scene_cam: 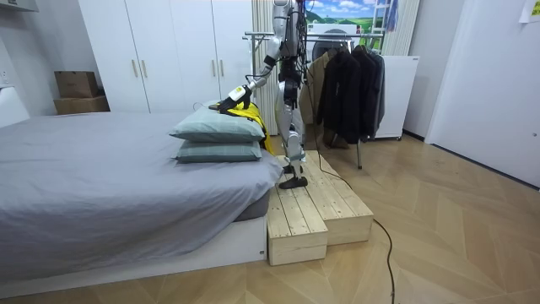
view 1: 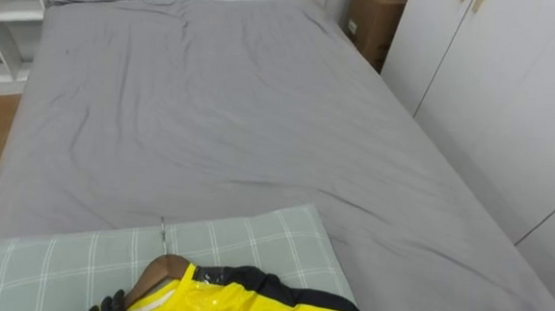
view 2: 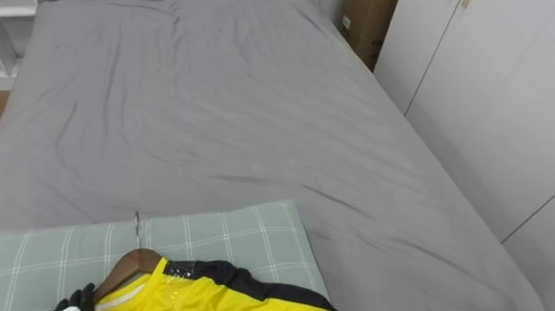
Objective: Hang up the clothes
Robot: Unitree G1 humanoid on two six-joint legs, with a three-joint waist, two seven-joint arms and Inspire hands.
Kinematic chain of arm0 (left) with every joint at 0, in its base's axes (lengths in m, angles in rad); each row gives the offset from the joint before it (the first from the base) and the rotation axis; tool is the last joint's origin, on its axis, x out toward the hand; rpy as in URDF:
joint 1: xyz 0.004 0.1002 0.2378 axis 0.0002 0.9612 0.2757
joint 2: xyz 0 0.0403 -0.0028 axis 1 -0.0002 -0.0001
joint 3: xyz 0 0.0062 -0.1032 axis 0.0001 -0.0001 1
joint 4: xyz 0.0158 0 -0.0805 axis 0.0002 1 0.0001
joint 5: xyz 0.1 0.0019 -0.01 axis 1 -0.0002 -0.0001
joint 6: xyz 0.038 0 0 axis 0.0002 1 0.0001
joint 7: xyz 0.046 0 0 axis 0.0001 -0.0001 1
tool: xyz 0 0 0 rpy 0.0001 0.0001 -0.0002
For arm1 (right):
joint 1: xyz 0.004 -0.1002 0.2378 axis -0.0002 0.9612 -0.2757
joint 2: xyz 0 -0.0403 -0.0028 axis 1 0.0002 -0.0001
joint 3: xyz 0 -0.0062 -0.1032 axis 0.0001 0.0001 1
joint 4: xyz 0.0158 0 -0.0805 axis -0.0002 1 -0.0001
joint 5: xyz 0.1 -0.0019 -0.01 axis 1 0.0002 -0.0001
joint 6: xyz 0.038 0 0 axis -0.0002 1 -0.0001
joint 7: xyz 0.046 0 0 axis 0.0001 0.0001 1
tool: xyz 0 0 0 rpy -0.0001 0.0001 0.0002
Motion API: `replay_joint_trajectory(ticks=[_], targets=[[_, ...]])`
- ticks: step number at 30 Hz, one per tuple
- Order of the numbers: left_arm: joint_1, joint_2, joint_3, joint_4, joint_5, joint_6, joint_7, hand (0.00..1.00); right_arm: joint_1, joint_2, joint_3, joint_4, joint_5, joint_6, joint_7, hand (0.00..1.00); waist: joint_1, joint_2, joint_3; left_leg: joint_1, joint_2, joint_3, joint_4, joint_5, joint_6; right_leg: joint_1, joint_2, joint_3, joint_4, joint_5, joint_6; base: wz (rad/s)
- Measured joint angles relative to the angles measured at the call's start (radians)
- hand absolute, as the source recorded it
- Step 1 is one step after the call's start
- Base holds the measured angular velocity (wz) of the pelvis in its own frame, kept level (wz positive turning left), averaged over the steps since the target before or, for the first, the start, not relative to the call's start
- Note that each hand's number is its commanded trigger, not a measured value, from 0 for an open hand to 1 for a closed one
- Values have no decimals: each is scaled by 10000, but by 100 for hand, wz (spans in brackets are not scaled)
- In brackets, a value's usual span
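The robot stands on a two-step wooden platform (scene_cam: 325,211) at the foot end of the bed (view 1: 223,104), facing down its length with its left arm stretched out over the pillows. The left hand (view 1: 107,308) sits at the near corner of the bed's top pillow (view 1: 243,240), its dark fingers touching the left shoulder of a wooden hanger (view 1: 155,271). So little of the hand shows that whether it grips the hanger cannot be told.

One garment is in play: a yellow jersey with a black shoulder panel. It is dressed on that single hanger and lies across the near edge of the top pillow, with part of it draping down the end of the bed nearest the robot. The hanger's metal hook (view 1: 163,233) points up the bed, flat against the checked pillowcase.

Two pillows are stacked at the bed's foot, the checked one above a second pillow (scene_cam: 219,153). The rest of the grey sheet is rumpled and bare.

Beyond the foot of the bed, behind the robot, stands one clothes rack (scene_cam: 278,35) hung with dark jackets (scene_cam: 350,84). On the far side of the bed runs a white wardrobe (scene_cam: 169,51), and by the bed's head sit two cardboard boxes (scene_cam: 76,83), one atop the other.
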Motion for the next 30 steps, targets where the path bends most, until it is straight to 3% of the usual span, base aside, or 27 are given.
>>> replay_joint_trajectory(ticks=[13,24,30], targets=[[-91,66,-35,-12,-903,94,-356,0,11,0,-14,-95,-318,85,-35,0,-49,-3,-2,96,8,93,17,0,0,85,-3,0,27,3,1,0],[-248,136,71,-20,-1017,210,-764,0,304,4,-39,-356,-399,87,-230,0,-63,-38,10,174,6,97,35,0,0,257,-15,-3,17,2,2,0],[-300,134,71,-46,-1296,378,-1012,0,328,3,-63,-298,-648,123,-214,0,-129,97,-5,207,9,96,35,0,0,295,-17,-15,14,2,2,0]])
